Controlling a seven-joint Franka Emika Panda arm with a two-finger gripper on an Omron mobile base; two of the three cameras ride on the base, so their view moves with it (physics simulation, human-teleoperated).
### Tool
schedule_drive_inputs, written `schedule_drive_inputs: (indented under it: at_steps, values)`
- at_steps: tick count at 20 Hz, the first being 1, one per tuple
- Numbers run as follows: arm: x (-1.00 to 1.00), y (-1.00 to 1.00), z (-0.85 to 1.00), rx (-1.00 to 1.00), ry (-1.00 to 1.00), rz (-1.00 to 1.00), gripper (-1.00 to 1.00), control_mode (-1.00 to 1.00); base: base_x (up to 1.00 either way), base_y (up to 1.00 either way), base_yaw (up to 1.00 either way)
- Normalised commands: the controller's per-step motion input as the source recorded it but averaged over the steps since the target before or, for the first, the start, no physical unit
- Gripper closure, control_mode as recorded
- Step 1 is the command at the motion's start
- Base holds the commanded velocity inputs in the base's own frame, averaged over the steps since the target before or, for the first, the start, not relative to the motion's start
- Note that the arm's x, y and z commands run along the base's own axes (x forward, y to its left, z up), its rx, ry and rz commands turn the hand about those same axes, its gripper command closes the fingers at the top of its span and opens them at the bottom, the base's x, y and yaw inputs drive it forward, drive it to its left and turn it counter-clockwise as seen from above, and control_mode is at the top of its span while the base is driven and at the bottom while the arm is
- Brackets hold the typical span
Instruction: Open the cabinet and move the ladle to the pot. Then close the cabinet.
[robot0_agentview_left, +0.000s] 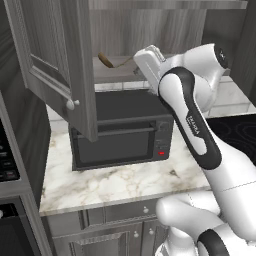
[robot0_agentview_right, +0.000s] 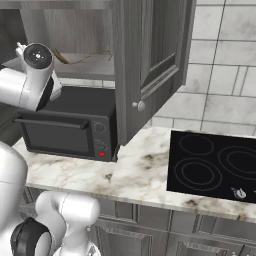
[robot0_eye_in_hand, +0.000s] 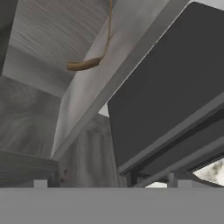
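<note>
The cabinet (robot0_agentview_left: 55, 60) stands open above the microwave, with both doors swung out; the right door (robot0_agentview_right: 150, 60) shows its round knob (robot0_agentview_right: 139, 105). The ladle (robot0_agentview_left: 107, 61) lies on the cabinet's lower shelf, brown wooden handle and thin tan stem (robot0_agentview_right: 75, 59). In the hand view the ladle (robot0_eye_in_hand: 85, 64) lies well ahead on the shelf. My gripper (robot0_eye_in_hand: 112, 183) is open, its tips far apart and nothing between them. My hand (robot0_agentview_left: 147, 62) hovers just in front of the shelf's edge, right of the ladle and above the microwave. The pot is out of view.
A black microwave (robot0_agentview_left: 120, 130) sits on the marble counter (robot0_agentview_left: 120, 185) directly under the shelf. The open left door's knob (robot0_agentview_left: 71, 104) hangs over the microwave's left corner. A black cooktop (robot0_agentview_right: 215, 165) lies to the right. Grey drawer fronts (robot0_agentview_right: 165, 220) run below.
</note>
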Motion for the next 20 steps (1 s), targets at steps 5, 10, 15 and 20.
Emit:
schedule_drive_inputs:
  at_steps: [5, 10, 15, 20]
  values:
    - [0.25, -0.29, 0.15, 0.03, 0.01, -0.06, -1.0, -1.0, 0.0, 0.0, 0.0]
    - [0.33, -0.17, 0.2, 0.02, 0.0, -0.02, -1.0, -1.0, 0.0, 0.0, 0.0]
    - [0.31, -0.21, 0.14, 0.02, 0.0, -0.01, -1.0, -1.0, 0.0, 0.0, 0.0]
    - [0.29, -0.27, 0.05, 0.01, 0.0, 0.0, -1.0, -1.0, 0.0, 0.0, 0.0]
